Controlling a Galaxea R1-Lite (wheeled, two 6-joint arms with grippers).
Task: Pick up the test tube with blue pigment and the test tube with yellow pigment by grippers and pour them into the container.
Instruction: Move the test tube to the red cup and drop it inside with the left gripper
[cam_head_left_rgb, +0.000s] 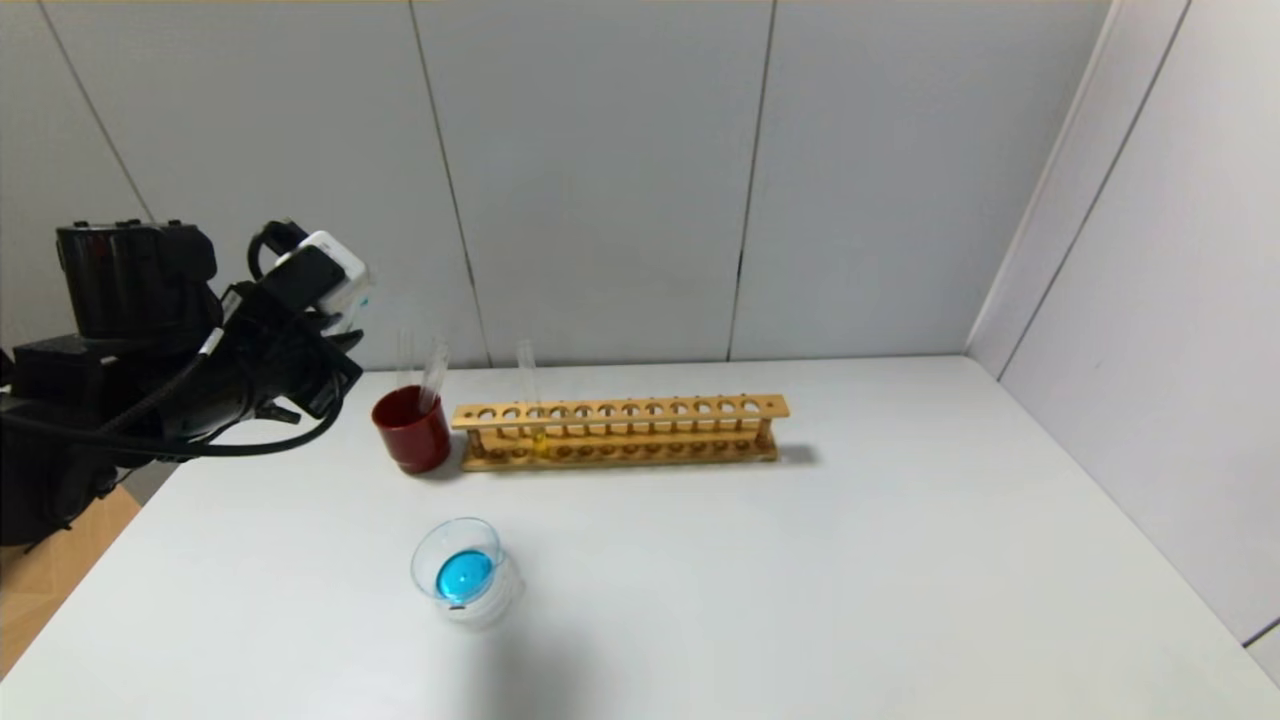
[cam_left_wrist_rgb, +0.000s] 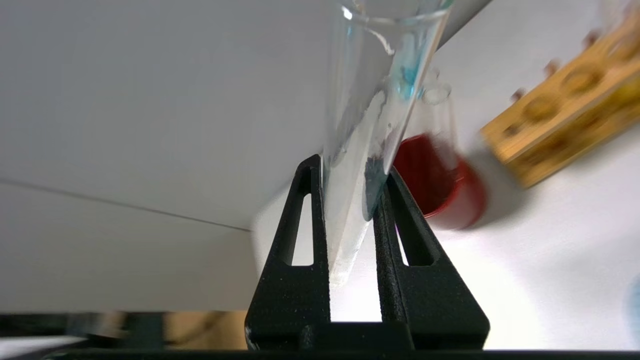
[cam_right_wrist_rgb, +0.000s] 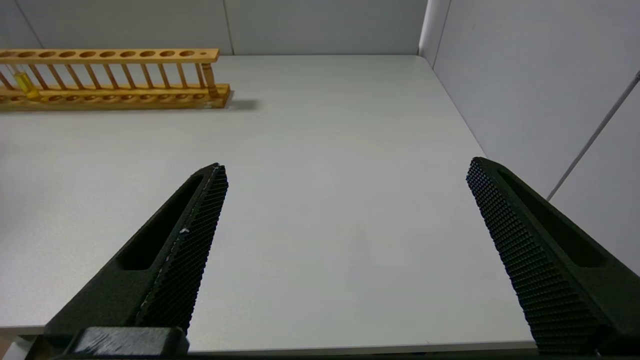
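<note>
Left gripper (cam_left_wrist_rgb: 350, 172), black fingers pinching the slender clear glass test tube with blue pigment (cam_left_wrist_rgb: 367, 130), up at nine o'clock beside the dark red cup (cam_head_left_rgb: 412, 429). Low clear glass container (cam_head_left_rgb: 462, 572) holds blue liquid at six o'clock of that cup. Yellow-pigment test tube (cam_head_left_rgb: 534, 400) stands in the wooden rack (cam_head_left_rgb: 620, 432). Right gripper (cam_right_wrist_rgb: 345, 172) hangs spread wide over the white table (cam_right_wrist_rgb: 325, 200).

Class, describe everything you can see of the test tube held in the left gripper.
The test tube with blue pigment is a slender clear glass tube, clamped between the black fingers of the left gripper. It looks nearly emptied: only blue streaks and droplets cling to its inner wall. It tilts steeply, held in the air beside the dark red cup, touching nothing but the fingers. Its ends are not clearly seen.
</note>
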